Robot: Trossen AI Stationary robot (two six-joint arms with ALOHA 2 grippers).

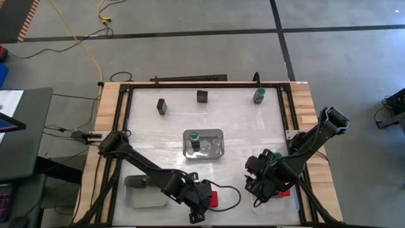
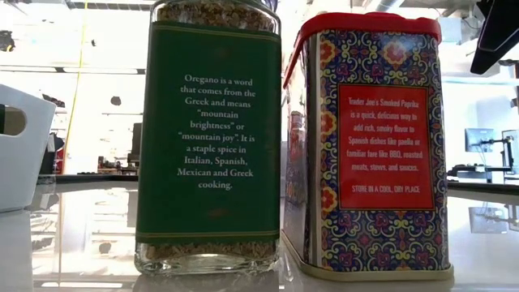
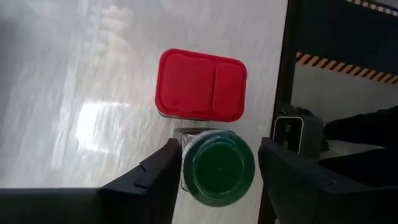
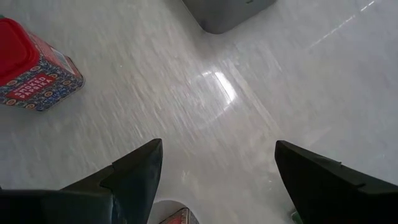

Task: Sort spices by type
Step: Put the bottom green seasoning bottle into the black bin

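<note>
Fingers (image 3: pixel 165 174) flanking upright oregano jar (image 3: pixel 217 167)

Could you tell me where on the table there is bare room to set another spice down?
Bare room lies between the back row, the two dark tins and green-lidded jar, and the centre tray, and on either side of that tray. The front edge is crowded: left hand around a jar beside a red-topped tin, right hand nearby.

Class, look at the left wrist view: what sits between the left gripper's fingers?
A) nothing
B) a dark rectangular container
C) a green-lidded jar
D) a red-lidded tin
C: the green-lidded jar stands between the fingers of the left gripper, with the red-lidded tin just beyond it, outside the fingers.
</note>
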